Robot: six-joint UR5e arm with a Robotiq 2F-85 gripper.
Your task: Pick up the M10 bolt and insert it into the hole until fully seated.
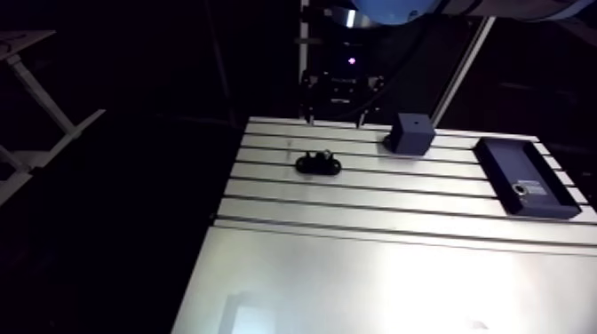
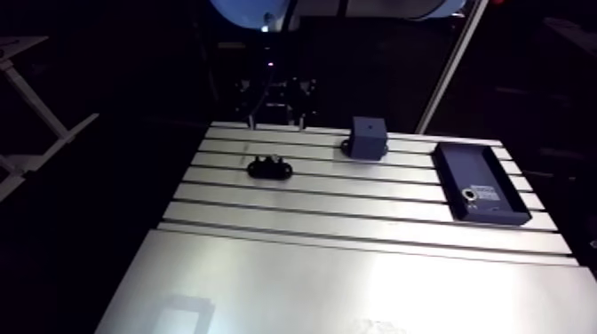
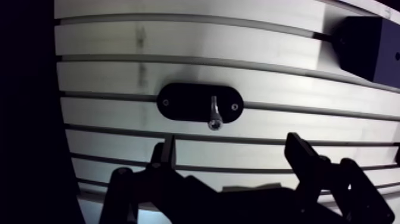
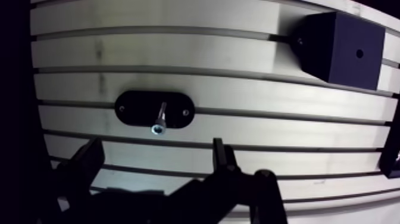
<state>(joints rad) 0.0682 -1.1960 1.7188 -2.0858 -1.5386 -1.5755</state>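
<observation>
A silver M10 bolt (image 3: pixel 213 113) stands in a black oval holder (image 3: pixel 196 102) screwed to the slotted table (image 3: pixel 119 77); in the wrist view its socket head leans toward me. My gripper (image 3: pixel 232 146) hangs above the table, open, with nothing between its fingers (image 3: pixel 168 152). The bolt and holder lie just ahead of the fingertips, nearer one finger. In the arm view the gripper (image 1: pixel 339 107) hovers over the table's far edge, behind the holder (image 1: pixel 318 163). A dark block (image 4: pixel 342 47) with a small hole (image 4: pixel 359 53) in its face sits further ahead and off to the side.
In the arm view the dark block (image 1: pixel 410 131) stands at the back of the table. A dark rectangular tray (image 1: pixel 524 176) with a small round metal part in it lies near the right edge. A smooth plate (image 1: pixel 373 284) covers the table's near half.
</observation>
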